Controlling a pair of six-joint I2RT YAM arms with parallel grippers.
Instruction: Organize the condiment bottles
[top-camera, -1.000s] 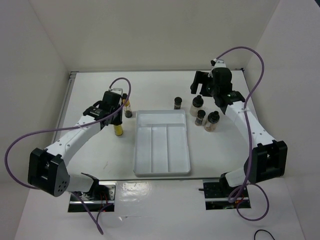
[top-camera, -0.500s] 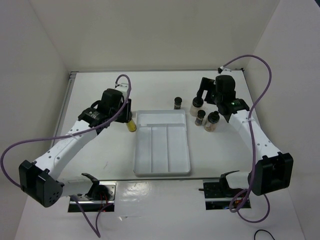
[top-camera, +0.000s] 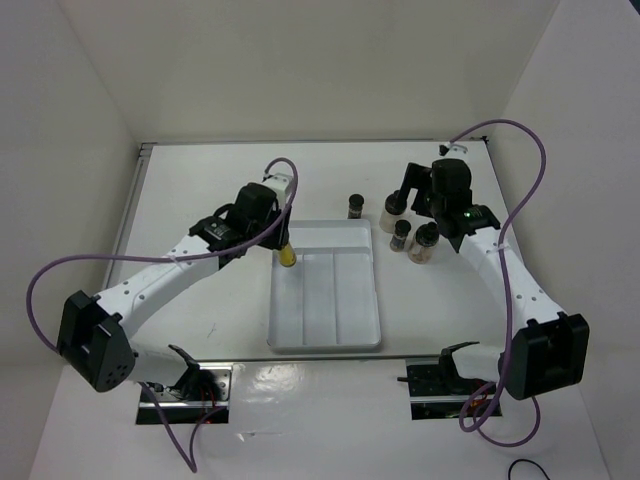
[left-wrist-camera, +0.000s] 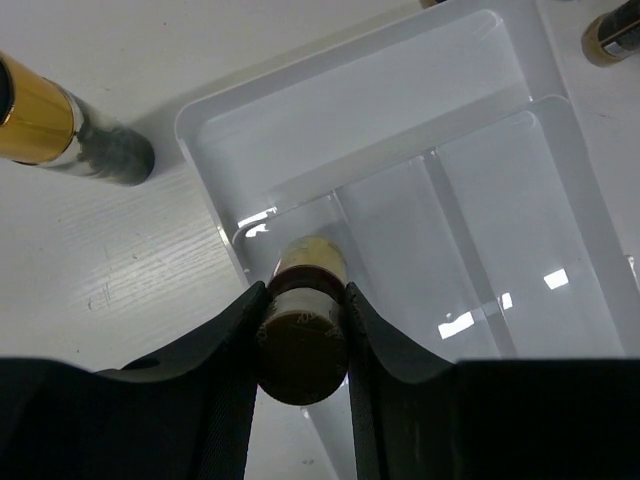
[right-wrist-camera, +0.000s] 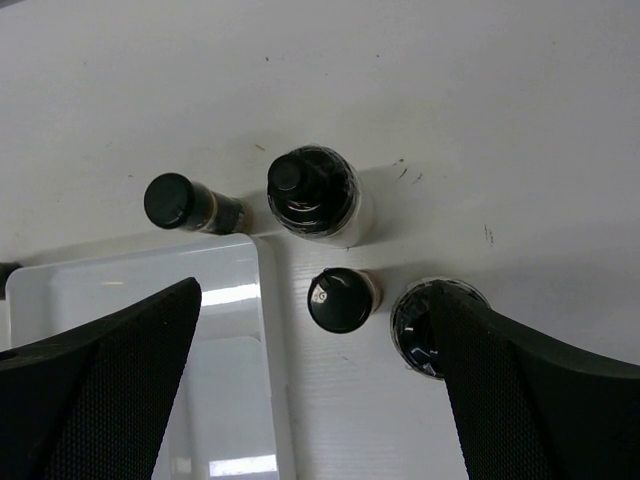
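amber bottle (left-wrist-camera: 303, 330) clamped — four capped bottles (right-wrist-camera: 313, 192) standing

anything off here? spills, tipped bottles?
Nothing stands out. Four bottles stand upright behind and to the right of the tray, with no spill. The left gripper holds a yellow bottle over the tray's left edge.

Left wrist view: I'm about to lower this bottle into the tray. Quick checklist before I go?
1. Left tool shut on the amber bottle: ok.
2. Bottle past the white tray rim, over a long compartment: cannot tell; it hangs right at the left corner.
3. Tray compartments empty: ok.
4. Second amber bottle apart from the tray and the tool: ok.
5. Right tool open, holding nothing: ok.
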